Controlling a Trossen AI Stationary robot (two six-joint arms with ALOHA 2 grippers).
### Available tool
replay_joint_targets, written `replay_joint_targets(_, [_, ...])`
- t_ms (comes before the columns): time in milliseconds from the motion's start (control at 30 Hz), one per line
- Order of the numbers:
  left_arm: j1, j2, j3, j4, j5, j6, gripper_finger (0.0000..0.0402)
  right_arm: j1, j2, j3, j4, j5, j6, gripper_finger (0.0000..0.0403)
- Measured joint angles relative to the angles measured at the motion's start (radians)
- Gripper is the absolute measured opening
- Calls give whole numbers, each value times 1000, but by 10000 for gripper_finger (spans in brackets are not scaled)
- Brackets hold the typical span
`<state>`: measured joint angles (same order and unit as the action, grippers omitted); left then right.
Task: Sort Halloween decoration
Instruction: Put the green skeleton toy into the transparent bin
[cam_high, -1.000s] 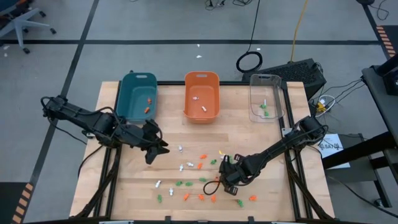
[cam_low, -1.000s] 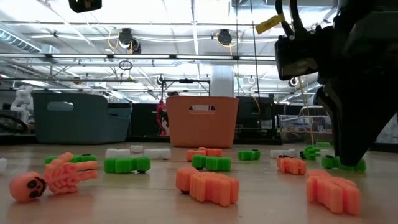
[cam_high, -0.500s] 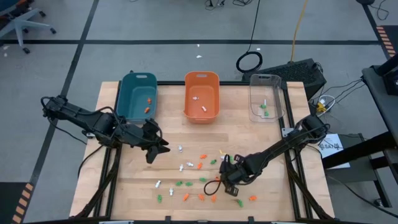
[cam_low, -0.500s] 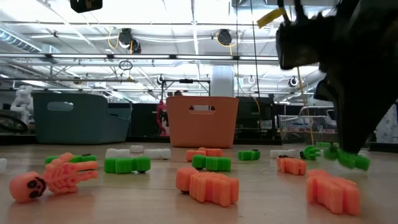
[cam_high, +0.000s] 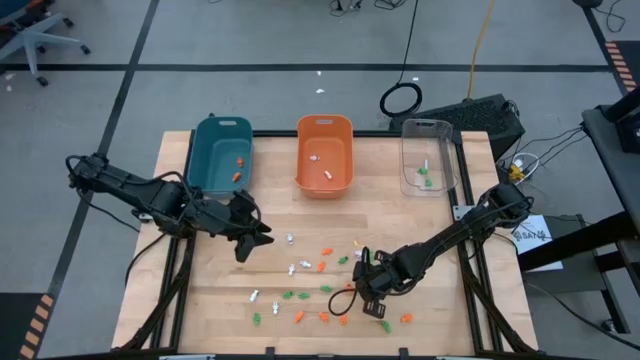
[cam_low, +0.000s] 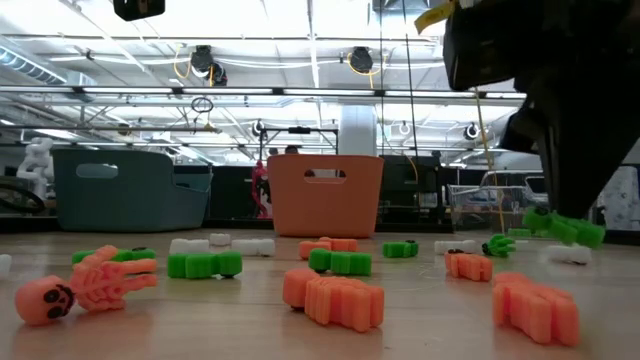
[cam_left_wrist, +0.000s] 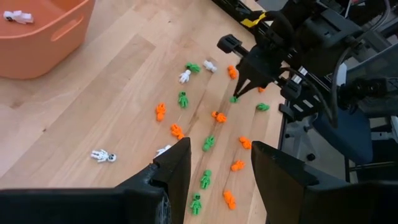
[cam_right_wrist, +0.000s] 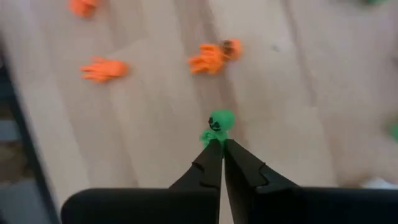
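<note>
Small orange, white and green Halloween decoration trinkets (cam_high: 310, 290) lie scattered over the near middle of the wooden table. My right gripper (cam_high: 368, 296) hangs among them, shut on a green skeleton trinket (cam_right_wrist: 217, 126), which the low view shows just above the tabletop (cam_low: 566, 229). My left gripper (cam_high: 255, 236) hovers open left of the scatter, its fingers (cam_left_wrist: 177, 163) empty. A few trinkets lie inside the bins. My right gripper pinches the green trinket's lower body (cam_right_wrist: 214, 140) between its two fingertips, only at their free ends. The fingers come steeply from above. The trinket's head (cam_right_wrist: 221, 118) sticks out beyond the tips, and the piece hangs clear of the table.
Three bins stand along the far edge: teal (cam_high: 205, 160) at the left, orange (cam_high: 305, 160) in the middle, clear (cam_high: 408, 160) at the right. Orange trinkets (cam_low: 335, 297) lie near the table's front edge.
My right gripper has risen a little, and the green trinket that lay on the table under it has been lifted clear.
</note>
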<state>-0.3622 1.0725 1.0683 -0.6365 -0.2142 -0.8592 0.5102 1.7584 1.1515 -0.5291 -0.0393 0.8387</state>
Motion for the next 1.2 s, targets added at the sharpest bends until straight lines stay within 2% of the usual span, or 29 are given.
replay_joint_targets(233, [0, 0, 0, 0, 0, 0, 169, -4, -7, 0, 48, -67, -14, 0])
replay_joint_targets(500, [0, 0, 0, 0, 0, 0, 169, -28, -109, 0, 16, -60, -14, 0])
replay_joint_targets(933, [0, 0, 0, 1, -9, 0, 169, -115, -393, 0, -7, 119, -15, 0])
replay_joint_targets(1200, [0, 0, 0, 13, -28, 1, 169, -161, -523, 0, -14, 202, -49, 0])
